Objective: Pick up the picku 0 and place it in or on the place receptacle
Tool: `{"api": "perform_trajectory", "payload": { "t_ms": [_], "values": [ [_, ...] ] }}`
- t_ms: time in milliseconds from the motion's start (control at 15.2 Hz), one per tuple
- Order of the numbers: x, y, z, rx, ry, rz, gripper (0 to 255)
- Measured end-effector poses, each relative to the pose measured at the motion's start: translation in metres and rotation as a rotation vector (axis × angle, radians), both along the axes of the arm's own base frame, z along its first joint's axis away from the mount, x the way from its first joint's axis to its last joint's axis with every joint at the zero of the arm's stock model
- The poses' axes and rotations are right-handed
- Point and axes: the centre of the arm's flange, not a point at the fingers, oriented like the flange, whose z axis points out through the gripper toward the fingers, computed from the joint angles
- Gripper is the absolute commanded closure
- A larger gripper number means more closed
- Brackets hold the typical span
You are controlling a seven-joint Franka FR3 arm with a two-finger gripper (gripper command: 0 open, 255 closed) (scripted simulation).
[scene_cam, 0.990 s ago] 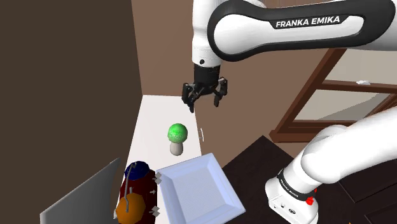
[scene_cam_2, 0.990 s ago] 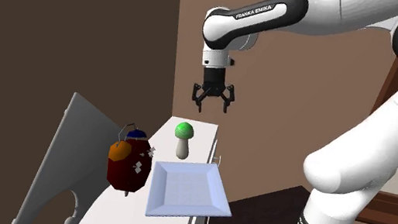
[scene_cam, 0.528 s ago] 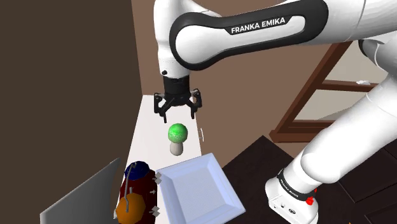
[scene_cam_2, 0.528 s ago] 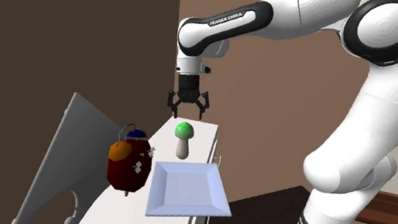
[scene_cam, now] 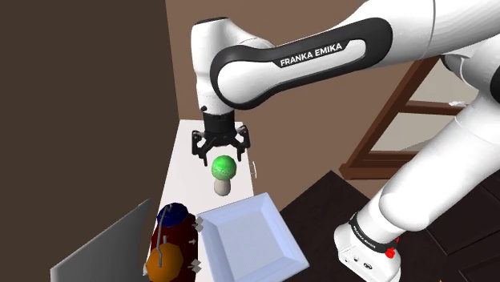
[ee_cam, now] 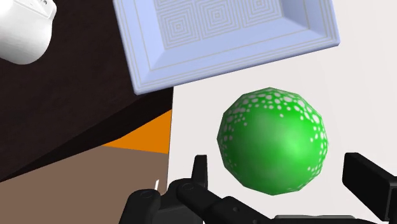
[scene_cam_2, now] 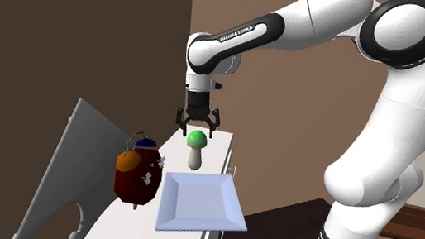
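Note:
A mushroom with a green, white-speckled cap (scene_cam: 223, 167) (scene_cam_2: 196, 138) (ee_cam: 273, 140) and a pale stem stands upright on the narrow white table top (scene_cam: 191, 152). My black gripper (scene_cam: 219, 151) (scene_cam_2: 196, 127) (ee_cam: 284, 186) hangs directly over the cap, open. Its fingertips sit about level with the cap's top, one on each side, and do not touch it. A pale square plate (scene_cam: 276, 218) (scene_cam_2: 195, 178) (ee_cam: 191, 67) with a raised rim lies on the table just beyond the mushroom, toward the stand.
A dark red, blue and orange bag-like object (scene_cam: 171, 240) (scene_cam_2: 138, 172) stands beside the plate, with a grey slanted panel (scene_cam: 100, 248) (scene_cam_2: 72, 164) behind it. A brown wall runs along the table's far side. Dark floor lies past the table's edge.
The gripper has swung toward the shoulder view's left and come down from high above the table to just over the mushroom's cap. Mushroom and plate have not moved.

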Motion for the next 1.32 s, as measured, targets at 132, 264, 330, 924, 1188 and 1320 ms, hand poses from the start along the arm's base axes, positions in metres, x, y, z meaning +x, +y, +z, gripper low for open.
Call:
{"api": "perform_trajectory", "payload": {
  "t_ms": [132,264,330,924,1188,1320],
  "values": [
    [-0.001,0.000,-0.003,0.000,0.000,0.000,0],
    [-0.001,0.000,-0.004,0.000,0.000,0.000,0],
    [-0.001,0.000,-0.004,0.000,0.000,0.000,0],
    [-0.001,0.000,-0.004,0.001,-0.001,0.000,255],
    [-0.001,0.000,-0.002,0.001,-0.001,0.000,255],
    [-0.001,0.000,0.007,0.000,0.000,0.000,255]
  ]
}}
